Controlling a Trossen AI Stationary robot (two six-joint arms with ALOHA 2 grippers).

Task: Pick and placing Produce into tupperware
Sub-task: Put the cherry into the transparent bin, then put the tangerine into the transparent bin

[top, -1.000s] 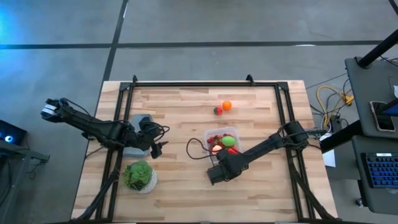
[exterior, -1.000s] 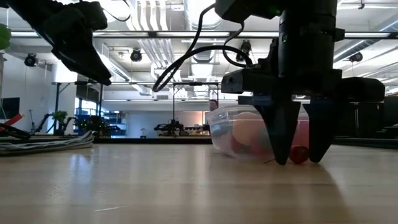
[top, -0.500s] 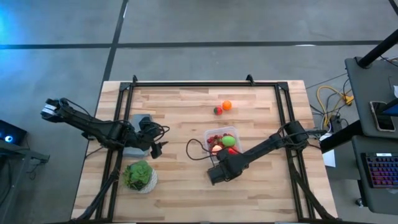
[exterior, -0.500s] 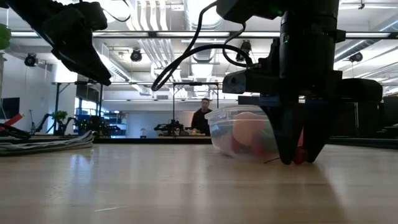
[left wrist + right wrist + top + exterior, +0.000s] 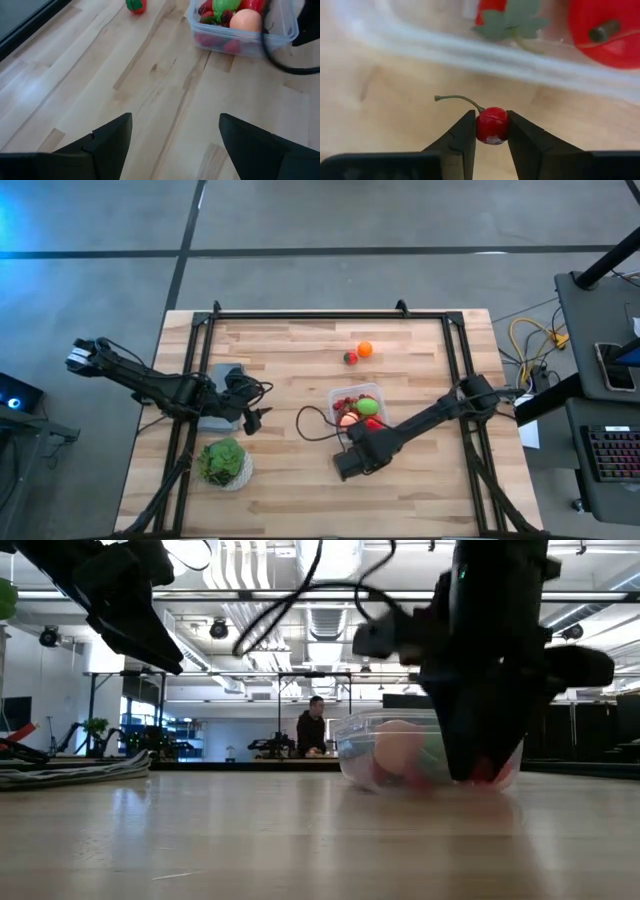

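right gripper [image 5: 491, 131] pinches cherry [image 5: 492, 124] just outside tupperware [image 5: 485, 52] wall.

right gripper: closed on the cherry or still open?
Shut on it. In the right wrist view, the right gripper pinches the cherry, beside the tupperware.

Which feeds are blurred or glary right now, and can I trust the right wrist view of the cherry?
Right wrist view: the cherry between the right tool fingers is sharp; the tupperware rim behind is smeared. Low view: the right arm is motion-blurred against bright ceiling lights. Left wrist view: mostly clear, with sheen on the table. High view: evenly lit.
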